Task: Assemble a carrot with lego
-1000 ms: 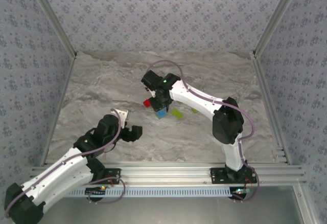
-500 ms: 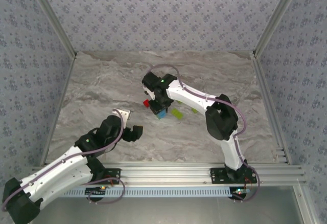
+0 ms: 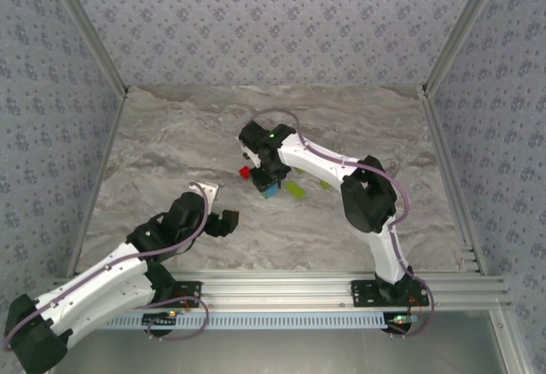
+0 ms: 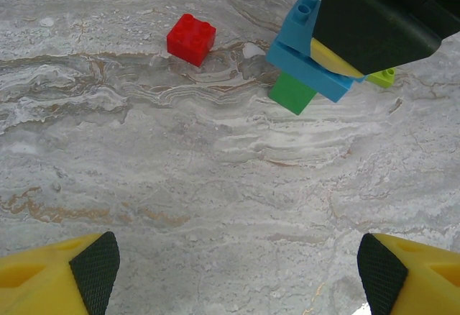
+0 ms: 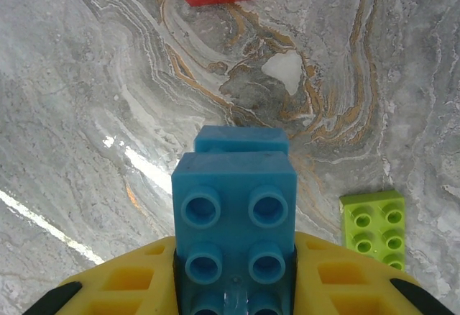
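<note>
Half-built carrot clamped in the right pincer

The right gripper point(image 3: 266, 176) reaches over the middle of the marbled table point(image 3: 171, 152) with its jaws closed tight on the part-built carrot point(image 4: 305, 45); in the left wrist view this is a short stack of two light blue bricks, stepped one over the other, with a green brick point(image 4: 292, 92) under them; the gripper's dark body covers the stack's upper right side; whether the green end touches the table or hangs just above it is hard to tell from these angles

In the right wrist view the blue bricks point(image 5: 233, 207) sit between the yellow fingers point(image 5: 122, 286), studs facing the camera

The red brick point(image 4: 190, 39) lies loose on the table just to the left of the stack, apart from it; a lime brick point(image 5: 374, 229) lies flat on the stack's other side, also untouched, and a smaller green piece point(image 3: 325, 184) rests a little beyond it to the right

The left gripper point(image 3: 223, 222) sits nearer the table's front edge, well apart from the bricks; its jaws are spread wide with bare table between them, its yellow fingertips point(image 4: 86, 268) at the bottom corners of its own view
</note>
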### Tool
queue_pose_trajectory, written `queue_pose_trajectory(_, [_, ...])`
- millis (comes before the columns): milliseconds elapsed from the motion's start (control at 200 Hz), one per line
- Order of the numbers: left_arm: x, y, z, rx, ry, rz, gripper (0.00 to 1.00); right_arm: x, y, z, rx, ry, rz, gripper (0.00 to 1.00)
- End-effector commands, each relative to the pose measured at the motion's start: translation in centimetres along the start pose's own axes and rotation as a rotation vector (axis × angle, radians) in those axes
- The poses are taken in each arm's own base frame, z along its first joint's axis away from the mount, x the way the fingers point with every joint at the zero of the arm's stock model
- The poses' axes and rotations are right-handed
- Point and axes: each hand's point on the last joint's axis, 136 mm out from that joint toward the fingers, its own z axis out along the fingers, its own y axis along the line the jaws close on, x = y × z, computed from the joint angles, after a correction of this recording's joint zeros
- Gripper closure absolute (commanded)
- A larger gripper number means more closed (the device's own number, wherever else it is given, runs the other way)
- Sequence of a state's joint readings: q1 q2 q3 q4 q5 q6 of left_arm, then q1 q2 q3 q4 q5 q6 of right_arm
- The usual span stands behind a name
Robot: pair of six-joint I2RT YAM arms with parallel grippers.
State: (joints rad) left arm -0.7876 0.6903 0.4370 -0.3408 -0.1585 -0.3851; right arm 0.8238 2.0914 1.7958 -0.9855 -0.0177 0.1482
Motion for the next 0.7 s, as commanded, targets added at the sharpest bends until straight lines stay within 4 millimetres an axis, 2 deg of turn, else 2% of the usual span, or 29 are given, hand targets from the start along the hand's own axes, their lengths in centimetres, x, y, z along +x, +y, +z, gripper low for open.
queue_pose_trajectory(0, [-0.7,-0.2,-0.2,0.000,-0.021,0.015,0.11,0.6,-0.1,0.9,-0.015,0.032,0.001,0.67])
queue_pose_trajectory(695, [-0.7,-0.3,0.0,-0.001,-0.016,0.018,0.11,2.0,0.0,2.2,-0.019,0.067,0.011,0.67])
